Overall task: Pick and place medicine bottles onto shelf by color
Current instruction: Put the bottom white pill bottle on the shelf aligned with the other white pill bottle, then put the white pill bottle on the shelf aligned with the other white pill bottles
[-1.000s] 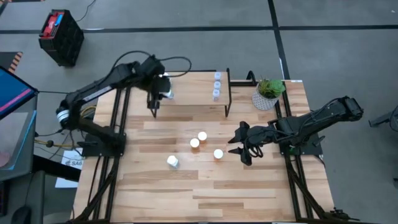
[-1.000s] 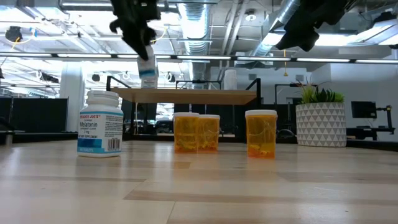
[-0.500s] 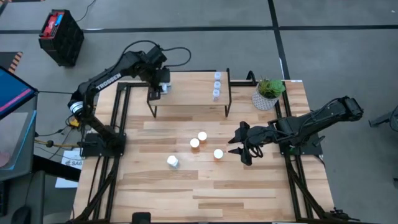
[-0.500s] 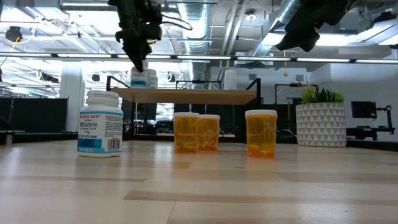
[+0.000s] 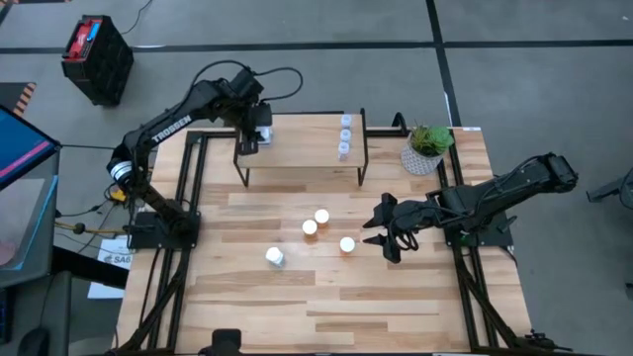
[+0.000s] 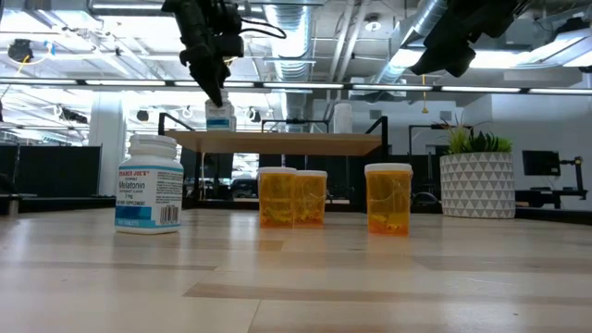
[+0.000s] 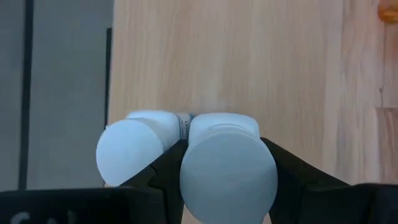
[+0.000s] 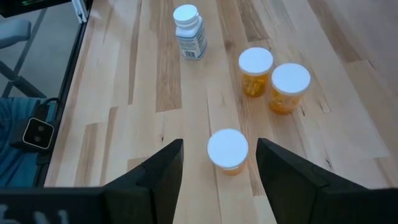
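Observation:
The shelf (image 5: 302, 148) stands at the table's far side, with three clear bottles (image 5: 345, 136) on its right end. My left gripper (image 5: 249, 138) is over the shelf's left end, shut on a white blue-labelled bottle (image 7: 227, 168). A second white bottle (image 7: 134, 149) stands right beside it on the shelf top. Three orange bottles (image 5: 322, 216) and one more white bottle (image 5: 274, 256) stand on the table. My right gripper (image 5: 384, 229) hovers open just right of the nearest orange bottle (image 8: 227, 149), touching nothing. My left gripper pinches the white bottle by its upper part, at the cap's two sides (image 7: 186, 155), between its two fingers (image 7: 165, 165). The fingers come from above, pointing down. The bottle (image 6: 219, 116) is upright, with its base at the shelf top (image 6: 277, 141).
A white pot with a green plant (image 5: 425, 148) stands at the far right, beside the shelf. The shelf's middle (image 5: 297, 138) is bare. The near half of the table (image 5: 316, 307) is bare wood. A black crate (image 5: 97, 57) sits on the floor beyond the table.
My left gripper has carried the white bottle a little toward the table's far edge, over the shelf's left end. The bottle hung tilted a second ago and now stands upright at the shelf top, beside the other white bottle. The gripper stays shut on it.

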Tool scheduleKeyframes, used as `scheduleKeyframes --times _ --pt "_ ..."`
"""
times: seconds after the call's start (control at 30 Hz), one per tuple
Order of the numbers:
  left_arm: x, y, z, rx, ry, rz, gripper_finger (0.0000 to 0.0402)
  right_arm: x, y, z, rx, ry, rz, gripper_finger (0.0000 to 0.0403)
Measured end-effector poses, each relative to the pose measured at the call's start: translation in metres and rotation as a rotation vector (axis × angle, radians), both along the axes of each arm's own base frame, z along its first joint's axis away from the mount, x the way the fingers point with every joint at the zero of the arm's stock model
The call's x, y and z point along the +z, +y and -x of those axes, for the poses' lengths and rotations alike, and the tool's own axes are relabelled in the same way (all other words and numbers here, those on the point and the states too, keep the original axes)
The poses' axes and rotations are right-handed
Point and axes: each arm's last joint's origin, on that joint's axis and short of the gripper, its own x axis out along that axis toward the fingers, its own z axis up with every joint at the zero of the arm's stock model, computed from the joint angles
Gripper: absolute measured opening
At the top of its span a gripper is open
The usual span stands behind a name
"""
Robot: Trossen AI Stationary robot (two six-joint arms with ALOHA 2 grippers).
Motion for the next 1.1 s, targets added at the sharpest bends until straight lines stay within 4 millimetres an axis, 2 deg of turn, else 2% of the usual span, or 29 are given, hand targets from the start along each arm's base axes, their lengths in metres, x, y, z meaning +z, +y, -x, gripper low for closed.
scheduleKeyframes --times 0.33,0.73,1.1 --pt "0.0 0.002 0.002 0.001 0.005 -0.002 0.0144 0.0 0.0 0.0 0.0 0.0 0.0 0.0224" --pt "0.0 -0.006 -0.006 0.001 0.005 -0.008 0.0216 0.0 0.0 0.0 0.0 0.0 0.0 0.0224" --pt "0.006 -0.008 -0.006 -0.009 0.03 -0.063 0.0223 0.0 0.0 0.0 0.001 0.0 -0.001 0.0224"
